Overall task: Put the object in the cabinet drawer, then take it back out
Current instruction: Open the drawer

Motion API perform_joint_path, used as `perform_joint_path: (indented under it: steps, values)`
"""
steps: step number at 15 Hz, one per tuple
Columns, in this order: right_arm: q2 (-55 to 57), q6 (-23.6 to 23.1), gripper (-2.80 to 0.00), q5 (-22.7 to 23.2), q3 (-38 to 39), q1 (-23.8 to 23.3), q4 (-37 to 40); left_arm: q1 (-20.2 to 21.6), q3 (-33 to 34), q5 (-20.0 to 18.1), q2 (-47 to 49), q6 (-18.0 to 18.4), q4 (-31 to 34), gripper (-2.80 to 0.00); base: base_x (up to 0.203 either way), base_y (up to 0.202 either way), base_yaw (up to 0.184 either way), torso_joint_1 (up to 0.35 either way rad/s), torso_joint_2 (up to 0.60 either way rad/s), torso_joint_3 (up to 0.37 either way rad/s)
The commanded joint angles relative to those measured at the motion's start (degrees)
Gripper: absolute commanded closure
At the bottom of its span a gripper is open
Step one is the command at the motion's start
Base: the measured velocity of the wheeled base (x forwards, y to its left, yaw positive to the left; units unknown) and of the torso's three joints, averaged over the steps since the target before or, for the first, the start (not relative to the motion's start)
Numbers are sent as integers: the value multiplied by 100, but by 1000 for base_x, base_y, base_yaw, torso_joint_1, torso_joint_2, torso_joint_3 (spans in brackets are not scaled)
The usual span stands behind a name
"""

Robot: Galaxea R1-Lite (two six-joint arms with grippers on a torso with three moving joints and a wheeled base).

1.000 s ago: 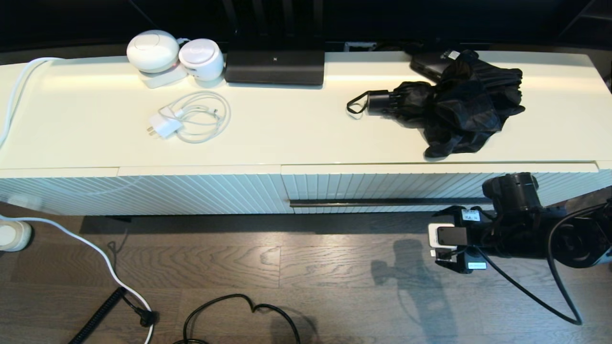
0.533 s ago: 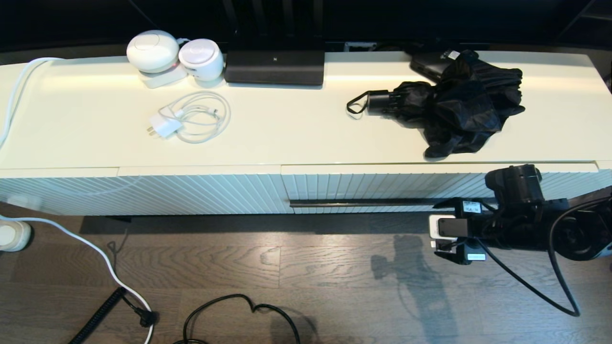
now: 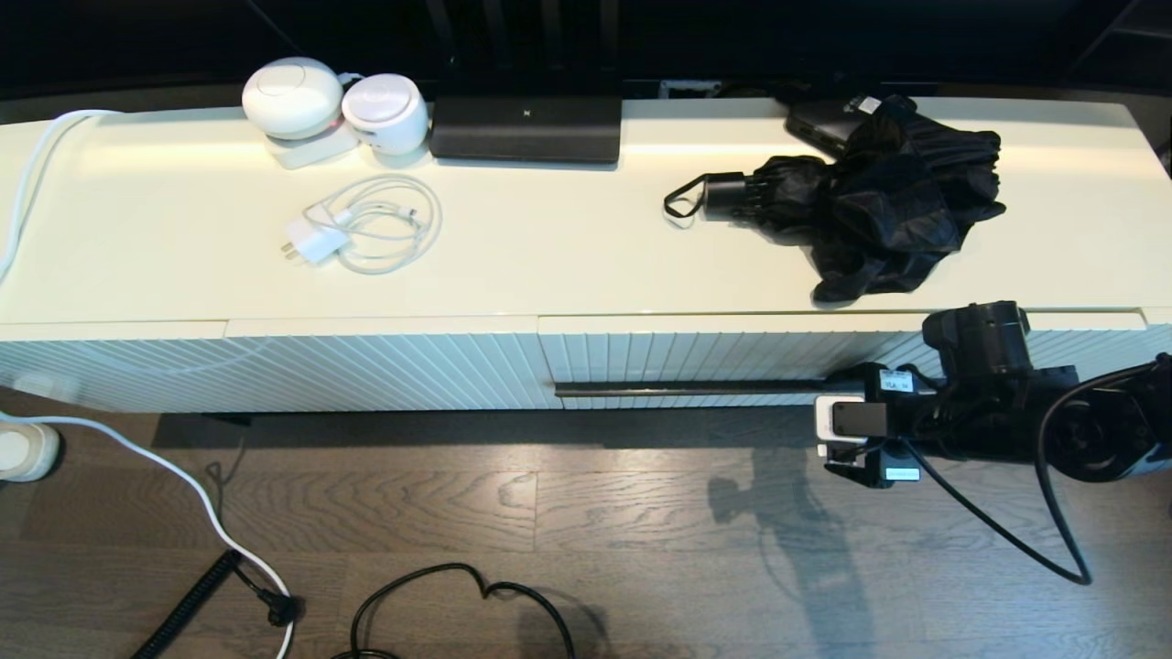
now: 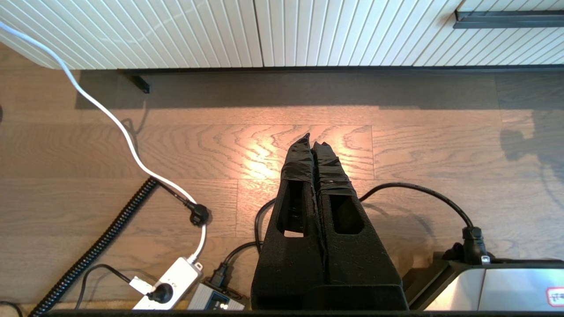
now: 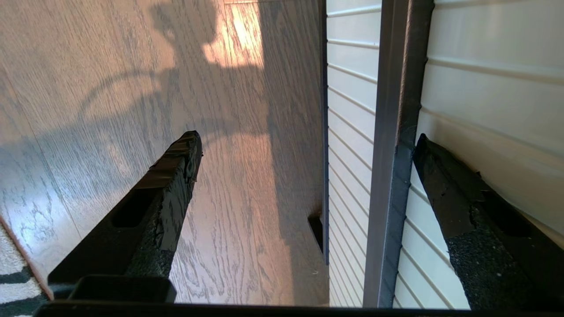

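With the drawer (image 3: 732, 357) as landmark: the right gripper (image 5: 304, 163) is at its bar handle (image 5: 390, 154), fingers wide, straddling the bar. The drawer is shut, so every step remains. Beyond, on the cabinet top, the umbrella (image 3: 861, 206) lies lengthwise along the cabinet, grip pointing left. The left gripper (image 4: 312, 143) hangs closed, above the floor.

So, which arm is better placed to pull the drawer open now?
The right. The right gripper is open with its jaws on either side of the drawer's bar handle. The left gripper is shut, high over the floor, away from the handle.
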Motion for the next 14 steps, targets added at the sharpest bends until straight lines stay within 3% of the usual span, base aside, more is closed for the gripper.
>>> perform_joint_path:
  steps: [1, 14]
  values:
    - [119, -43, -280, 6, -55, -11, -12, 0, -1, 1, 0, -2, -2, 0, 0, 0, 0, 0, 0, 0]
    - [92, -26, -280, 6, 108, 53, 76, 6, -1, 1, 0, -2, -2, 0, 0, 0, 0, 0, 0, 0]
